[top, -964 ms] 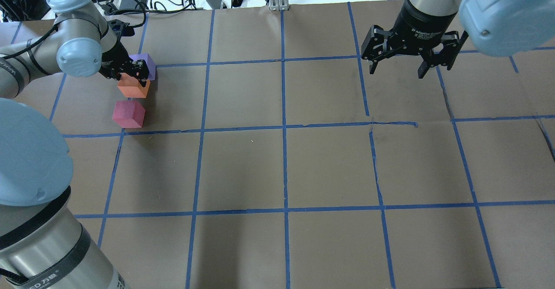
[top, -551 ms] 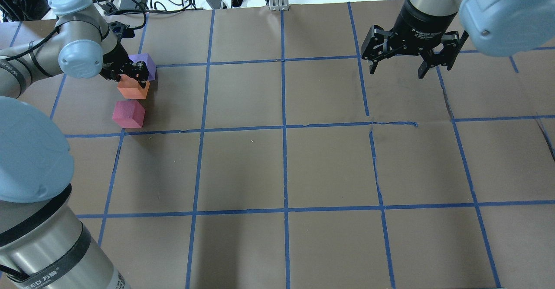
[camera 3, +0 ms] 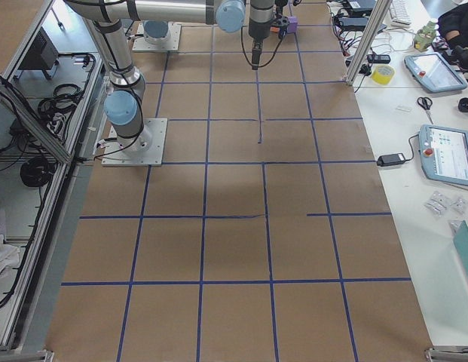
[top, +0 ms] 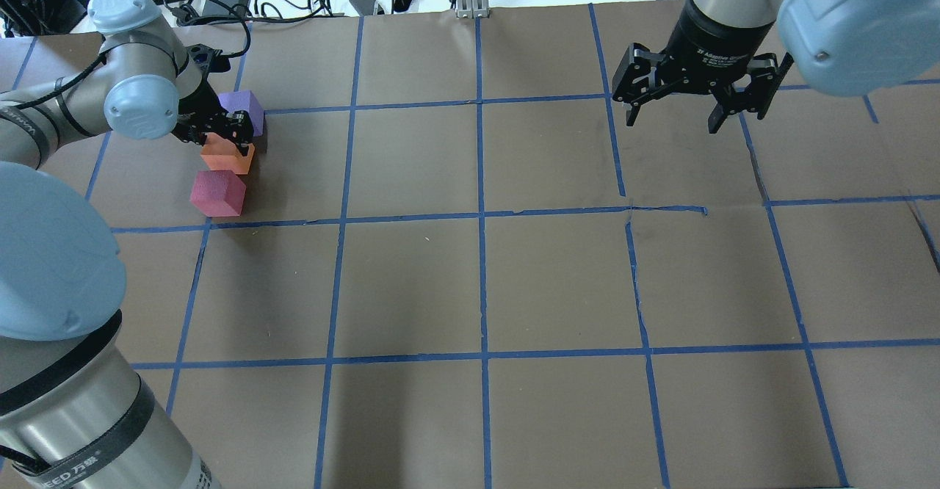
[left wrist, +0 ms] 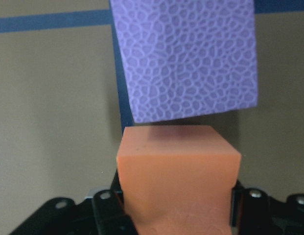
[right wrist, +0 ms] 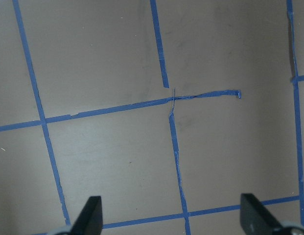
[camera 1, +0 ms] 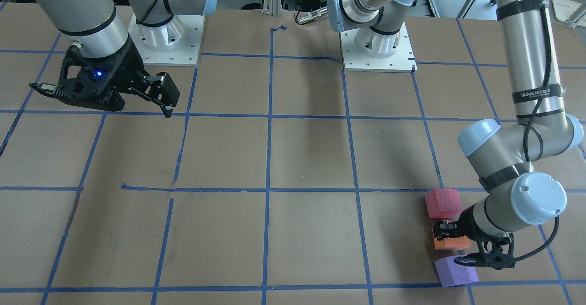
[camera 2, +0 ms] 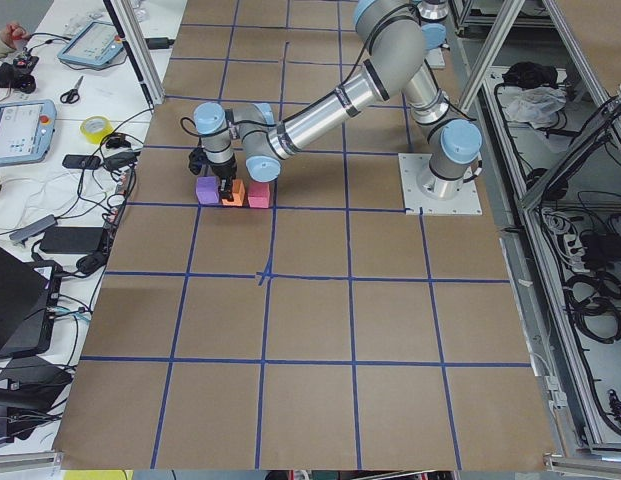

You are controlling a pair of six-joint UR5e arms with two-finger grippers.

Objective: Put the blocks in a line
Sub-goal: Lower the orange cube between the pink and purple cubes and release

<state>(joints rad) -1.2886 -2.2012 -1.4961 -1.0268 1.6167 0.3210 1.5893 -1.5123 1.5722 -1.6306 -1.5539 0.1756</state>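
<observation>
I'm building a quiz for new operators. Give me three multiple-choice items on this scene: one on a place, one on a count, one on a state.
1. Which block lies in the middle of the row?
A. purple
B. orange
C. red

2. How many blocks are on the table?
A. two
B. three
C. four

3. How is the right gripper?
A. open, holding nothing
B. shut on a block
C. resting on the table

Key:
1 B: the orange block sits between the purple block and the red block.
2 B: only those three show on the table.
3 A: the right gripper hangs with fingers apart and empty, while the left gripper is at the orange block.
</observation>
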